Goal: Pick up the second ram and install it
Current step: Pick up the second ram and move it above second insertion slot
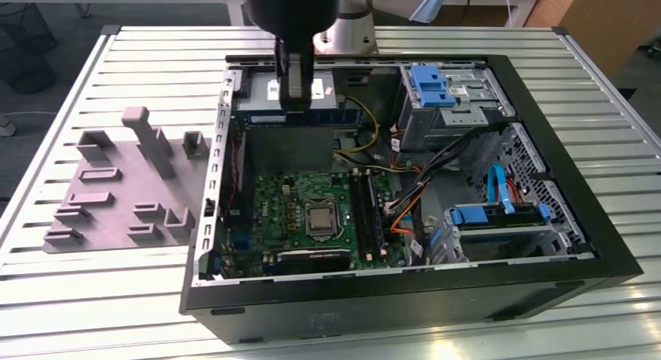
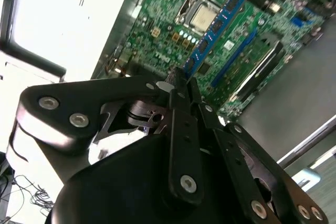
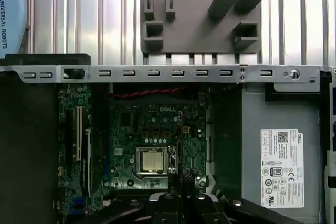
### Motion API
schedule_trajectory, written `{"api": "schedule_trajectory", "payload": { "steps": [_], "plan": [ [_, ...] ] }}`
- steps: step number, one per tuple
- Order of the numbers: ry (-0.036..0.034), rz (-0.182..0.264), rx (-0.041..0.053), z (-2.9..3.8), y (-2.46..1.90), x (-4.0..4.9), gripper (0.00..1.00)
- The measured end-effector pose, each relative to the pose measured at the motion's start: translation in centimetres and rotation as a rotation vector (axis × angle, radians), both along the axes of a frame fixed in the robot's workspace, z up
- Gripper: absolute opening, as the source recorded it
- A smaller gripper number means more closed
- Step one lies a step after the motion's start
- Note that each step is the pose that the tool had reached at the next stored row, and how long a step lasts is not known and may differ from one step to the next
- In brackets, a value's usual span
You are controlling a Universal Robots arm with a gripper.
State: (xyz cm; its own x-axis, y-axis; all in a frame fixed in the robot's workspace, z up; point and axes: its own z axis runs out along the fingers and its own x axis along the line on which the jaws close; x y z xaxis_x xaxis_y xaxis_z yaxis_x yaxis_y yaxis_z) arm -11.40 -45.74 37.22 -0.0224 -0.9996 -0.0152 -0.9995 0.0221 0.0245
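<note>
The claw [image 2: 181, 80] is closed on the second ram [image 2: 218, 24]. In the second wrist view its two dark fingers [image 2: 176, 108] are pinched near the middle of the stick. The rest juts out free, a bluish board with a row of black chips. The gripped part is hidden between the fingers.

In the first wrist view the second ram [image 3: 180, 140] shows edge-on as a thin dark line. It rises from the claw [image 3: 180, 196], whose body is cut off by the picture's edge. The line crosses the motherboard [image 3: 131, 124] just beside the processor [image 3: 151, 160].

In the exterior view the claw [image 1: 297, 104] hangs over the far end of the open computer case [image 1: 413, 294], above the motherboard [image 1: 299, 197]. A bluish strip just under its fingertips appears to be the second ram [image 1: 320, 118], held clear of the board. The arm above is cut off by the top of that picture.

The black memory slots [image 1: 367, 213] lie to the exterior view's right of the processor [image 1: 321, 219]. Whether any slot holds a stick is hard to make out. A tangle of cables [image 1: 413, 190] covers the case floor beside them.

The grey holder plate [image 1: 114, 190] lies on the slatted worktop [image 1: 104, 298], to the exterior view's left of the case.
</note>
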Motion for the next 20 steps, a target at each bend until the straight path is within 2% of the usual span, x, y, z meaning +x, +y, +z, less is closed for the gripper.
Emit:
{"api": "schedule_trajectory", "payload": {
  "steps": [16,18,20],
  "plan": [
    [0.0000,-0.002,0.0000,-0.01,0.00,5.14,0.14],
    [0.0000,-0.002,-0.0001,-0.01,0.00,5.56,0.14],
    [0.0000,-0.002,0.0000,-0.01,-0.01,5.59,0.14]
  ]
}}
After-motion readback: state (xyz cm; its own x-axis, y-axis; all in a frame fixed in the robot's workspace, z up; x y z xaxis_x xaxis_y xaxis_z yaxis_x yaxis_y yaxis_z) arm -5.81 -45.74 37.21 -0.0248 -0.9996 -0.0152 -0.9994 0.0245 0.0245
